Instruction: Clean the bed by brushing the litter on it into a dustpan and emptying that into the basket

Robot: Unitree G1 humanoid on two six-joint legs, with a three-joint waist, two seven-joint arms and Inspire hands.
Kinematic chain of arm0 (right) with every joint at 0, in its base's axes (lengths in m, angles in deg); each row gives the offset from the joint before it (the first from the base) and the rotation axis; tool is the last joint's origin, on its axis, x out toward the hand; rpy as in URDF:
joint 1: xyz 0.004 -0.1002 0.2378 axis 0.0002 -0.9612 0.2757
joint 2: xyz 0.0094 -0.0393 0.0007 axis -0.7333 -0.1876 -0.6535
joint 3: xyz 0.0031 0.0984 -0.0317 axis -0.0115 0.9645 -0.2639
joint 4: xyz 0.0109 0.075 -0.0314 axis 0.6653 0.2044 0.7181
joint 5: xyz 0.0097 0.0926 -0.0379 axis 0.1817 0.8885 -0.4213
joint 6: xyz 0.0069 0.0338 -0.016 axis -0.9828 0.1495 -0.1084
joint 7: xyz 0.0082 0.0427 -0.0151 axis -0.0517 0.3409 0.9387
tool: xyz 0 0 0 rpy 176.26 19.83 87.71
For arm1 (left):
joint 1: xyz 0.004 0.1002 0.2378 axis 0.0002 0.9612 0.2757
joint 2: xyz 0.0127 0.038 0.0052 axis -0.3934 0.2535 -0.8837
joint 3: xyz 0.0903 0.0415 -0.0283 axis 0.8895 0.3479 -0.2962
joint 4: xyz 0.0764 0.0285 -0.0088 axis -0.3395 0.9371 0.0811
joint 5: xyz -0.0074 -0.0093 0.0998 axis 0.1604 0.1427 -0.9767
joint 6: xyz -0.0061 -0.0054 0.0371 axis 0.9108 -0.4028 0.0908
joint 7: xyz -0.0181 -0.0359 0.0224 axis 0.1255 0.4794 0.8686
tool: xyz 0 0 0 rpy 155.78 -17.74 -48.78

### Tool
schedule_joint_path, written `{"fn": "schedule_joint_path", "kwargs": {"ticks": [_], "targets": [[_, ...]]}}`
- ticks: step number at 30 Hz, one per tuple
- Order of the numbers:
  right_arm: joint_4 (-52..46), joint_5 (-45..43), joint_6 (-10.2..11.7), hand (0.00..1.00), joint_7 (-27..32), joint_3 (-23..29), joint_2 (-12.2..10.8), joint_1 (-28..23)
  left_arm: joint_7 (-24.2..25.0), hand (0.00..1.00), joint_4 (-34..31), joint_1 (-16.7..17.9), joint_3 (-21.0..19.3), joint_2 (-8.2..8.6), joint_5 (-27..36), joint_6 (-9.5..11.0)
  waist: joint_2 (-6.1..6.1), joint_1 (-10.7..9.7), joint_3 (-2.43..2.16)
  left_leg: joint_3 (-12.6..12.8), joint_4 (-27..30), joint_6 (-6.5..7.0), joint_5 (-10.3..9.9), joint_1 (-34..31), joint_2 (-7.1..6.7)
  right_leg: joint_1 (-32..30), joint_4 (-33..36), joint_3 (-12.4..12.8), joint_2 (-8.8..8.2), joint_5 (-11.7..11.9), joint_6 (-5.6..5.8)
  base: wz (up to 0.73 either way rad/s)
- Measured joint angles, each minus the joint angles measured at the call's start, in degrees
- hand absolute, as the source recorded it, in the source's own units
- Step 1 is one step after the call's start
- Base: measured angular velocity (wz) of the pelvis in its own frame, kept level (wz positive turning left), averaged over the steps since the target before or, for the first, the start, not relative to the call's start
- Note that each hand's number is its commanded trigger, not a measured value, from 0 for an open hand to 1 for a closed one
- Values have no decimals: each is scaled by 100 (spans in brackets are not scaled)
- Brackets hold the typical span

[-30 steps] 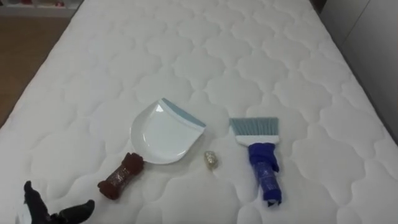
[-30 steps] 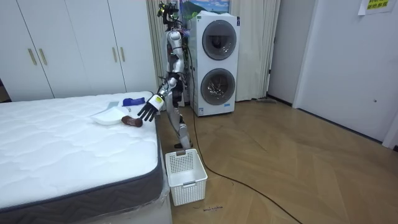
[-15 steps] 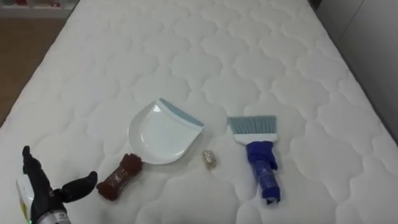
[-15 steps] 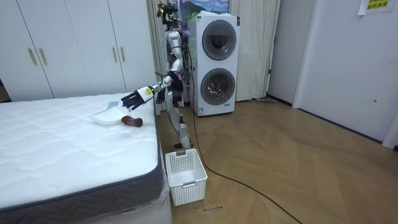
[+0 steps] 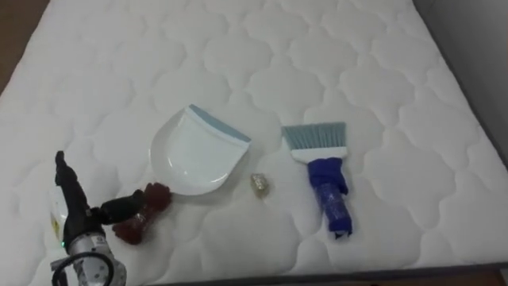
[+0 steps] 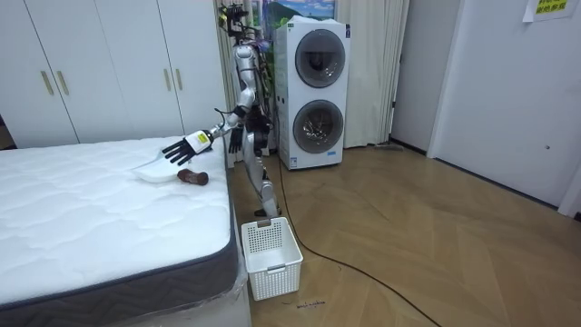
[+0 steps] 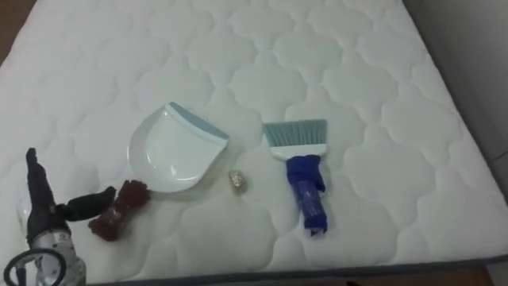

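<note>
Before you: one bed (image 5: 381, 63); on it one white dustpan (image 5: 194, 155), one blue hand brush (image 5: 325, 171) and one small crumpled scrap (image 5: 259, 184); on the floor beside it one white basket (image 6: 271, 257); behind your robot two front-loading machines (image 6: 316, 56), one stacked upon the other.

The robot stands beside the bed (image 6: 91, 227), left robot hand (image 6: 184, 148) spread above the white dustpan (image 6: 154, 169) lying on it; a white basket (image 6: 271, 257) sits beside the bed.
</note>
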Motion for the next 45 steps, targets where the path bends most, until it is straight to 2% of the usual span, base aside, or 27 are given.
{"fn": "schedule_joint_path", "kwargs": {"ticks": [3,7,10,18,20,21,22,23,24,25,26,27,28,30,32,36,41,45], "targets": [[34,86,-7,0,-35,-5,-2,81,-4,0,145,-93,16,-1,3,0,-8,-82,4,-1,24,0,0,-185,3,-194,47,-97,-2,3,-5,1],[184,259,-13,0,-42,-234,0,256,34,0,406,-144,372,12,-8,-67,-11,-92,11,-2,22,9,6,-352,9,-382,58,-92,0,10,-17,-2],[214,260,-47,0,-41,-286,0,341,130,0,407,-149,484,23,-114,-87,-21,-94,21,-5,25,9,6,-462,11,-488,58,-92,1,11,-19,0],[224,273,-77,0,-26,-636,-3,598,242,0,694,-173,516,27,-140,-89,-40,-73,50,-46,25,9,6,-507,32,-743,305,-97,-8,11,-19,-14],[223,274,-53,0,2,-694,-11,655,245,0,749,-189,516,46,-136,-89,-18,-61,66,-301,57,9,6,-534,79,-1002,747,-155,-37,11,-19,-31],[222,303,-14,0,57,-735,-7,716,262,0,806,-228,530,62,-138,-97,43,-85,145,-632,130,9,7,-526,89,-1371,1380,-303,-111,-2,-105,-45],[202,363,35,0,163,-777,0,800,278,0,854,-272,508,51,-168,-99,49,-52,189,-981,184,8,6,-574,133,-1750,1300,-294,10,-97,-351,-56],[201,360,43,0,193,-817,-10,885,279,0,914,-335,455,25,-194,-101,4,-39,200,-962,322,-8,-4,-702,122,-1913,844,-246,65,65,-451,-43],[156,338,64,0,271,-937,10,983,320,0,1114,-484,401,0,-209,-113,-80,-105,243,-832,709,-197,-153,-986,66,-2024,283,-333,15,902,-551,0],[197,350,51,0,400,-962,26,958,373,0,1300,-645,467,94,-234,-137,41,-135,235,-641,921,-268,-247,-1185,160,-2011,291,-374,37,924,-566,26],[244,350,44,0,431,-985,28,944,374,0,1300,-696,483,119,-241,-133,52,-137,233,-547,902,-285,-229,-1245,198,-2011,292,-351,36,924,-566,45],[271,357,23,0,435,-1002,-1,926,366,0,1311,-813,545,110,-313,-111,33,-132,244,-463,717,-279,-133,-1419,259,-2023,310,-150,37,912,-539,40],[268,393,22,0,422,-1007,-4,940,328,0,1349,-913,611,88,-425,-103,17,-90,238,-315,546,-206,55,-1543,351,-2060,419,-75,42,852,-452,32],[376,475,-44,0,378,-1008,6,986,270,0,1476,-998,674,73,-575,-97,-20,-44,223,-122,663,-150,102,-1547,334,-2099,538,-116,-9,829,-422,12],[385,504,-60,0,378,-1004,26,985,179,0,1567,-974,723,65,-694,-97,-34,28,225,-89,715,-127,104,-1568,279,-2097,536,-182,-34,821,-410,1],[405,663,-132,0,264,-1073,25,1059,54,0,1751,-1089,714,-28,-686,-108,-37,70,224,-75,898,-100,74,-1774,270,-2154,586,-325,-96,816,-431,12],[423,838,-127,0,197,-1130,29,1168,51,0,1885,-1098,719,-147,-651,-159,-33,57,226,-101,1224,-108,5,-2033,300,-2380,852,-332,-121,762,-477,1],[419,946,-116,0,202,-1229,36,1249,108,0,2178,-1254,732,-232,-405,-252,-79,10,240,-103,1332,-119,4,-2165,276,-2594,1137,-314,-197,662,-526,2]]}}
